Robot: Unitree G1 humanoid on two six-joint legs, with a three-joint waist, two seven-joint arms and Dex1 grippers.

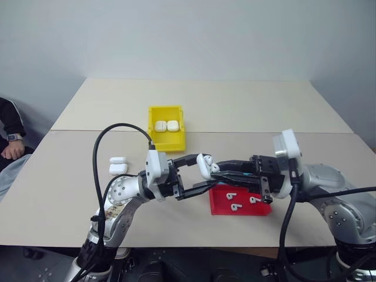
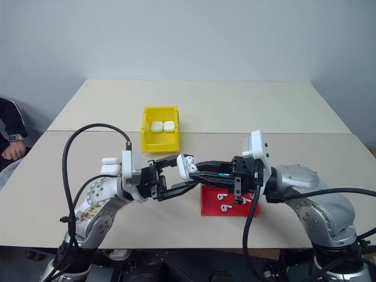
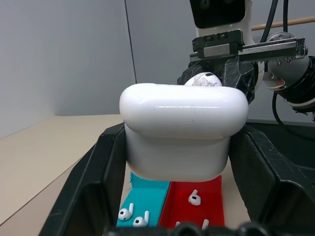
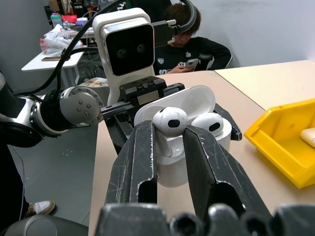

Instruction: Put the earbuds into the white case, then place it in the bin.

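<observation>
Above the table, my left gripper [image 1: 198,174] is shut on a white case [image 1: 205,166] whose lid stands open. The right wrist view shows one earbud [image 4: 207,123] seated in the case [image 4: 197,98]. My right gripper [image 4: 170,135] has opened a little around a second earbud [image 4: 170,120], whose head sits at the case's other slot. The two grippers meet tip to tip over the red tray [image 1: 222,207]. The yellow bin [image 1: 167,143] stands farther back with two white cases [image 1: 166,126] inside it.
Loose earbuds [image 1: 237,206] lie on the red tray, and others [image 3: 125,213] on a teal tray [image 3: 147,191] beside it. Two more white cases [image 1: 118,164] rest on the table at my left. A seated person [image 1: 9,138] is at the left edge.
</observation>
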